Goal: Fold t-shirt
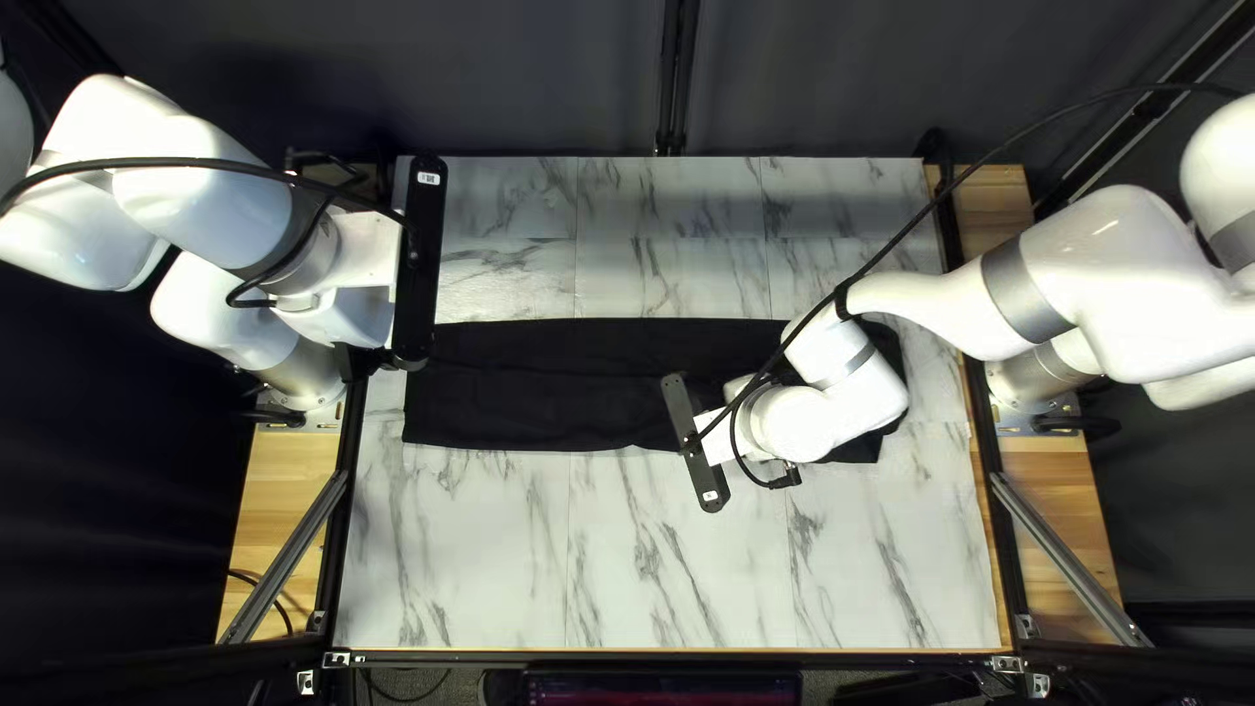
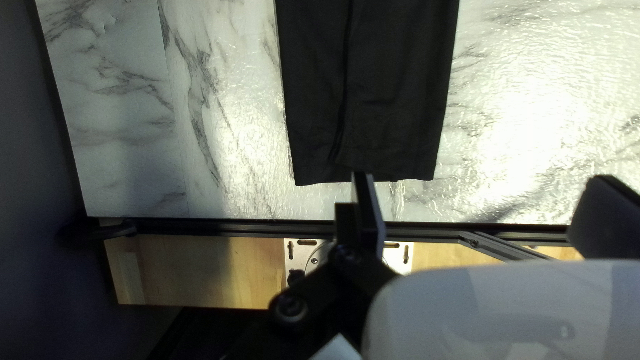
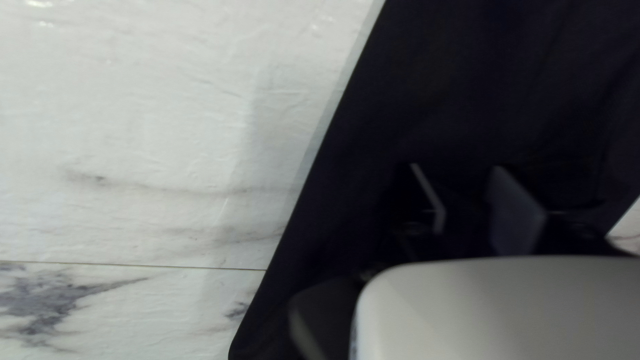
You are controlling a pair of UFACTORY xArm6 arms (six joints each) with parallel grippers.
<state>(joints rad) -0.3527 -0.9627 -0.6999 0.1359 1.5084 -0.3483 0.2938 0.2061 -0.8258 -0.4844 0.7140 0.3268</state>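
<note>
Dark curtain (image 1: 549, 79) is seen beyond the marble-patterned table (image 1: 680, 562) in the top left view. Across the middle of the table, the black t-shirt (image 1: 549, 386) is laid out as a long, narrow strip. At the left, the left arm (image 1: 209, 164) is reached inward, with the left gripper (image 1: 364, 361) placed near the shirt's short end; its fingertips are hidden. From the right, the right arm (image 1: 1098, 281) is stretched over the shirt and bent down at the wrist, so part of the cloth is covered; the right gripper (image 1: 715, 442) is set over the shirt's lower side.

In the left wrist view, the left gripper's fingers (image 2: 375, 213) are seen spread wide, with nothing held. A lengthwise crease is shown in the shirt, a detail only faintly made out from above, and the metal base plate (image 2: 295, 249) is seen on the wooden board (image 2: 200, 267).

In the right wrist view, the right gripper (image 3: 456, 167) is shown partly open, its two fingers apart over dark cloth and nothing pinched. One long, straight shirt edge is seen beside it.
</note>
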